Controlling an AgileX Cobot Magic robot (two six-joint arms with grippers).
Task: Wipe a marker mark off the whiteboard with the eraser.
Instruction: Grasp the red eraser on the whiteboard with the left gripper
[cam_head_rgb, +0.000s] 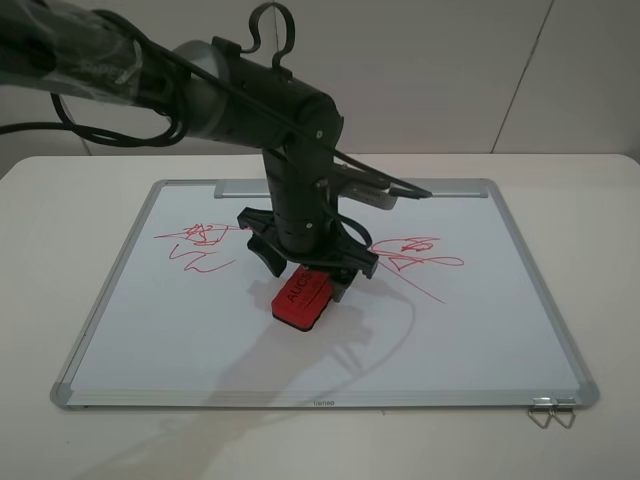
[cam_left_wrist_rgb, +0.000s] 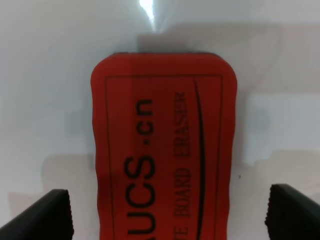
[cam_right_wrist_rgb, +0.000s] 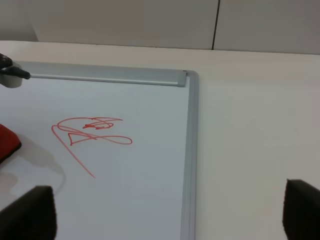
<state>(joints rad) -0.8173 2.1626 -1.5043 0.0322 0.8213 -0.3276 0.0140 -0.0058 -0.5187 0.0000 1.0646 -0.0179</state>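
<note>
The whiteboard (cam_head_rgb: 480, 330) bears the eraser (cam_head_rgb: 302, 300), straddled by the wide left claw (cam_left_wrist_rgb: 167, 217); right claw (cam_right_wrist_rgb: 167, 215) wide too.

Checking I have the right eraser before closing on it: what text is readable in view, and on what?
"AUCS.cn", first letter cut off in the left wrist view: top of the eraser.
"...TE BOARD ERASER", start cut off: same eraser top.
Small logo on the whiteboard frame: too small to read.

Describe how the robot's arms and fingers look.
The left arm is black and tubular, with a silver-grey section, clear plastic wrap and looping black cables. The left fingers are black with ridged inner edges; the right fingers are black too.
</note>
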